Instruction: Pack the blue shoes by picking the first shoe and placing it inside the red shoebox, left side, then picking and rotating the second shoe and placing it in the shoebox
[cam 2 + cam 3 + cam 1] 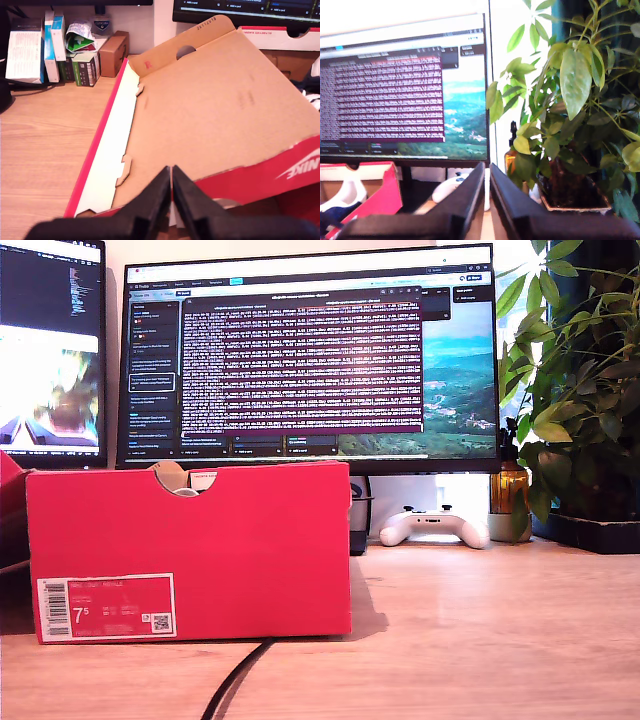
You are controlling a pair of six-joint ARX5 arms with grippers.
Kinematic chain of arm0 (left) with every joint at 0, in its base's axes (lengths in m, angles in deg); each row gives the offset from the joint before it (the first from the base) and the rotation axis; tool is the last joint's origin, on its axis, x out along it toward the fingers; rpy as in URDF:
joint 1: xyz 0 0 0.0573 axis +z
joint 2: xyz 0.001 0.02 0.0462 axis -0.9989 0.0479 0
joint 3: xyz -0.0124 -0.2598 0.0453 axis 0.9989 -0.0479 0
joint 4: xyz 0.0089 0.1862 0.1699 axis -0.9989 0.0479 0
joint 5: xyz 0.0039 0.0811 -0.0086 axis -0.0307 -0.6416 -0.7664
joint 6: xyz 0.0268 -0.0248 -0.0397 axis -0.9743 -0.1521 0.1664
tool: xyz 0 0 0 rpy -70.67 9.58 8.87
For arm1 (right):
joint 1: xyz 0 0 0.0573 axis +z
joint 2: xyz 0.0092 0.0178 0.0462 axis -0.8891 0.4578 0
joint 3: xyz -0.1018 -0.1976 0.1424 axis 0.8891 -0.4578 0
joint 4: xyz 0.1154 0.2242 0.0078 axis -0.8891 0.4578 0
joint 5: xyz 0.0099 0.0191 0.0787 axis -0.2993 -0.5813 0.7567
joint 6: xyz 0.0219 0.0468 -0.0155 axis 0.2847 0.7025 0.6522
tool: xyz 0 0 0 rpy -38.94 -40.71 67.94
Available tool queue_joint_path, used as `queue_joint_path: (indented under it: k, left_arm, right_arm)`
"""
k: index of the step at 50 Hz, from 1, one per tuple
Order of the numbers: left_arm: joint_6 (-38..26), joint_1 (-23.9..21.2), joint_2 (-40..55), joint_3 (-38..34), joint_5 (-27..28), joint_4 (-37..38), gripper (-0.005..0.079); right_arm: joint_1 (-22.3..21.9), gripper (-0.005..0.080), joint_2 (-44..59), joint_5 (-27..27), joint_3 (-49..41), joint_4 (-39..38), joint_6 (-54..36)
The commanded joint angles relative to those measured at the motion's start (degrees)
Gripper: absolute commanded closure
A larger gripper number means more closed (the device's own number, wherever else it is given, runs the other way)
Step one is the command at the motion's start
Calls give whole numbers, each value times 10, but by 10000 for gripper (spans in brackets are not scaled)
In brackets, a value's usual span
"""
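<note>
The inside of the red shoebox (190,550) is being hidden by its front wall in the exterior view; only a pale scrap is being glimpsed through the notch. A blue shoe (340,210) is being cut off by the picture's edge in the second wrist view, beside and below the jaws of my second gripper (487,175), with only its heel and lining showing. The print on the white-bordered red label (105,608) is too small to be read, apart from "7.5". Neither arm is being shown in the exterior view.
</note>
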Motion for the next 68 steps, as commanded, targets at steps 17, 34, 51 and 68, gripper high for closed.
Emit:
queue_joint_path:
  k: [17, 34, 51, 68]
  left_arm:
    - [-4, 2, 2, -17, 2, 9, 764]
    - [-4, 2, 2, -17, 2, 9, 764]
    - [-4, 2, 2, -17, 2, 8, 764]
    - [-4, 2, 2, -17, 2, 8, 763]
  right_arm:
    - [16, 757, -4, 0, -17, 168, -28]
    - [19, 757, -4, -40, -17, 188, -52]
    - [19, 757, -4, -36, -17, 185, -21]
    - [19, 757, -4, -36, -17, 185, -21]
